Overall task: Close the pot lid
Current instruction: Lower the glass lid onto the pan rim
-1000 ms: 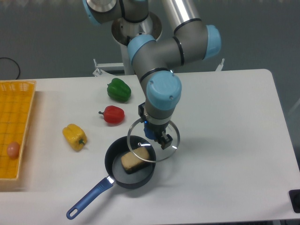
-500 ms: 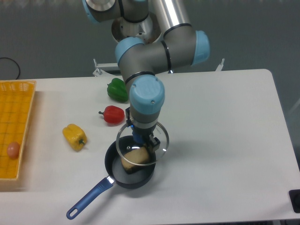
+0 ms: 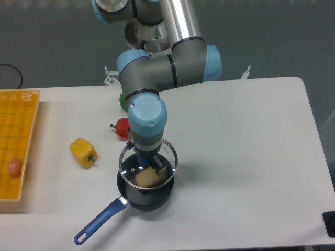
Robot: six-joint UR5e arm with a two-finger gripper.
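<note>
From my feed the arm's wrist hides most of the tool (image 3: 153, 163), so I cannot tell how its jaws stand or whether they touch the lid's (image 3: 148, 161) knob, which is hidden too. The green pepper (image 3: 122, 100) shows only as a sliver behind the arm, and the red pepper (image 3: 121, 127) is half covered. The yellow basket (image 3: 20, 144) is cut off by the left edge. The small pinkish thing (image 3: 15, 167) inside it is too small to identify.

Single fixed camera, high and in front of the table (image 3: 251, 157), looking down and back toward the arm (image 3: 172, 68) base at the far edge. Mid distance: table spans nearly full width, basket (image 3: 21, 136) cut off left.
</note>
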